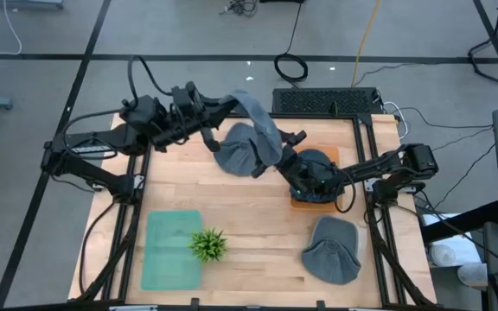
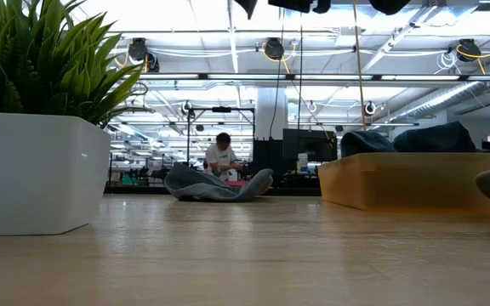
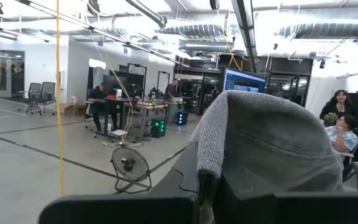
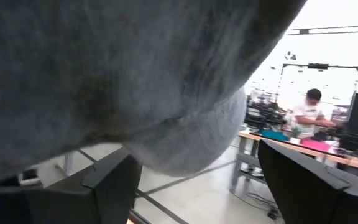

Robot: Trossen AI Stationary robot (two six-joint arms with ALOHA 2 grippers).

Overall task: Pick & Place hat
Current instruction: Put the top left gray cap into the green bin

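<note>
A grey knit hat [image 1: 258, 121] hangs in the air over the table's far middle, with my left gripper [image 1: 229, 108] shut on it. In the left wrist view the hat [image 3: 260, 143] drapes up over the fingers. My right gripper [image 1: 285, 149] stands open right at the hat's lower end; in its wrist view the hat [image 4: 135, 81] fills the space above the spread fingers [image 4: 114, 180]. A second grey hat [image 1: 239, 154] lies flat on the table under the held one. A dark hat [image 1: 318, 160] sits on the orange box [image 1: 314, 200]. My left gripper pinches one end of the grey hat [image 3: 207, 168] between its two fingers, which come in roughly level from the table's left. The hat bulges up over the fingertips and droops toward the right gripper, clear of the table. Whether my right gripper touches the hat, I cannot tell.
A third grey hat [image 1: 331, 250] lies near the front right. A green tray [image 1: 171, 250] and a small potted plant [image 1: 207, 244] stand at the front left. The plant's white pot [image 2: 32, 170] looms at the left of the low view. People sit in the room beyond.
</note>
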